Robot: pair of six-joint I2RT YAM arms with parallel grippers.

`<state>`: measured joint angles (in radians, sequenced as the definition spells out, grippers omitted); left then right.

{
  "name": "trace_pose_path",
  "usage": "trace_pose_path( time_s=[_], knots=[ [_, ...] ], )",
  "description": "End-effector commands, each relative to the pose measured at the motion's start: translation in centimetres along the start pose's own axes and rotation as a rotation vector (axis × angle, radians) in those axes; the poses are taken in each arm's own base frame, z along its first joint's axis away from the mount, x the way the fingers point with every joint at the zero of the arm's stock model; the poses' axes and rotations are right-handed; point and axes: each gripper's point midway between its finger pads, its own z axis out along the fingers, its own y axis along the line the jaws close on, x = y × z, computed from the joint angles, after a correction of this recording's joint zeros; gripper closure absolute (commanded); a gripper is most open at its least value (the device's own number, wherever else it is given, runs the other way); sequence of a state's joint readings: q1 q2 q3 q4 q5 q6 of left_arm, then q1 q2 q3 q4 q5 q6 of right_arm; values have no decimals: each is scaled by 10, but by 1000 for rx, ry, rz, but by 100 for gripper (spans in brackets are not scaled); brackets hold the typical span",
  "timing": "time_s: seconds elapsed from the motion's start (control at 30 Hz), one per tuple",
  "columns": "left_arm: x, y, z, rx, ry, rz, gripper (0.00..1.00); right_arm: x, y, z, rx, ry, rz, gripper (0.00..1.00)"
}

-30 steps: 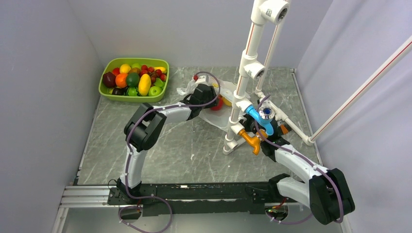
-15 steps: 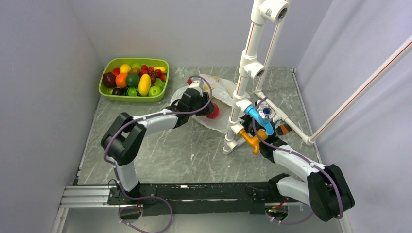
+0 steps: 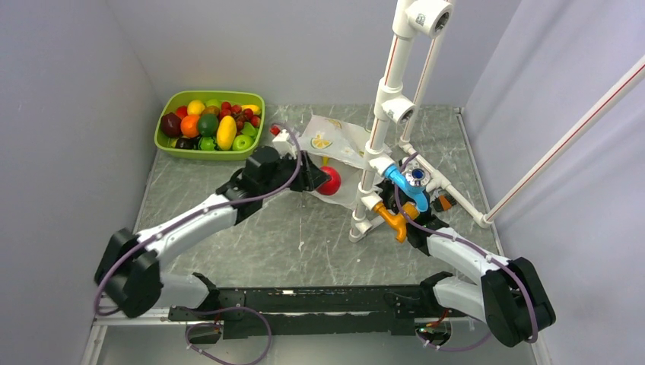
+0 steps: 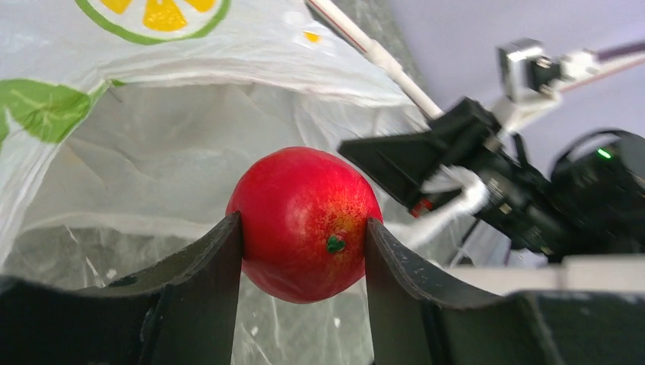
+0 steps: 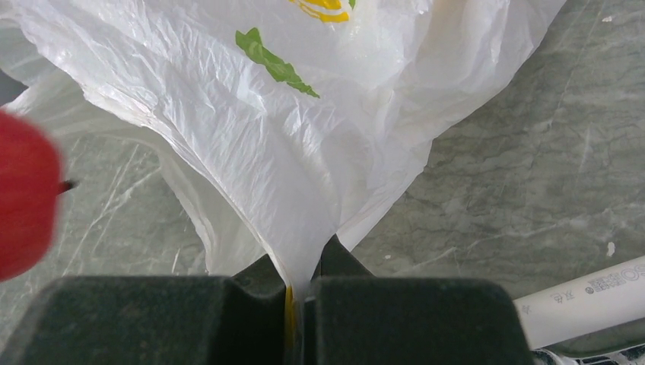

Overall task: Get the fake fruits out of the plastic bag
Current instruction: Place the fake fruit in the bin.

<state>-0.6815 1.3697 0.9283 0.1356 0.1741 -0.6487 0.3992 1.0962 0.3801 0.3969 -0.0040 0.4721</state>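
Note:
A bright red apple [image 4: 304, 224] sits pinched between the two black fingers [image 4: 220, 266] of my left gripper [image 4: 304, 237]. In the top view the apple [image 3: 330, 181] hangs at the near-left mouth of the plastic bag [image 3: 335, 141], just outside it. The bag is thin and white, printed with lemon slices and green leaves, and lies crumpled on the table. My right gripper [image 5: 304, 266] is shut on a gathered corner of the bag [image 5: 266, 137] and holds it taut. The apple shows as a red blur [image 5: 23, 205] at the left of the right wrist view. No other fake fruit shows in the bag.
A white pipe frame [image 3: 388, 99] with blue and orange fittings stands upright just right of the bag, in front of my right wrist. A lime-green tray [image 3: 169, 144] full of mixed fruits stands at the back left. Grey walls close in both sides.
My left arm has drawn back toward the near left, carrying the red apple out of the bag's mouth. The bag has shifted and spread. The right gripper has kept its hold.

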Motion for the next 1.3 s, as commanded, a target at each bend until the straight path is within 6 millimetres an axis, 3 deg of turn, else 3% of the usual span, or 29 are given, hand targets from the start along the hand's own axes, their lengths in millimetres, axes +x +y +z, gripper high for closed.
trace_pose_path(
  time_s=[0.0, 0.13, 0.2, 0.3, 0.4, 0.53, 0.63, 0.77, 0.9, 1.0, 1.17, 1.27],
  knots=[
    [-7, -28, -55, 104, -8, 11, 80, -11, 5, 1, -10, -38, -3, 100],
    [-9, -14, -99, 17, -18, 37, 80, -10, 5, 1, -14, -36, 5, 100],
    [-15, 4, -122, -88, -46, 54, 85, -10, 6, 2, -14, -33, 7, 100],
    [-27, 39, -154, -274, -108, 44, 100, -8, 6, 3, -13, -27, 4, 100],
    [-38, 63, -181, -396, -155, 37, 100, -7, 5, 2, -11, -22, 5, 100],
    [-54, 97, -201, -559, -187, 45, 100, -7, 8, -1, -17, -23, -2, 100],
    [-70, 136, -211, -700, -185, -3, 100, -7, 11, 0, -19, -20, -13, 100],
    [-107, 175, -224, -781, -294, -59, 100, -7, 13, -1, -15, -18, -25, 100],
    [-154, 213, -251, -856, -495, -126, 100, -6, 13, -2, -4, -17, -38, 100],
    [-178, 243, -264, -897, -592, -175, 100, -4, 14, -1, 4, -13, -55, 100],
    [-216, 304, -273, -942, -681, -218, 100, -2, 18, 3, 26, -3, -92, 100],
    [-256, 328, -264, -874, -734, -128, 100, -2, 25, 3, 3, 0, -97, 100]
  ],
)
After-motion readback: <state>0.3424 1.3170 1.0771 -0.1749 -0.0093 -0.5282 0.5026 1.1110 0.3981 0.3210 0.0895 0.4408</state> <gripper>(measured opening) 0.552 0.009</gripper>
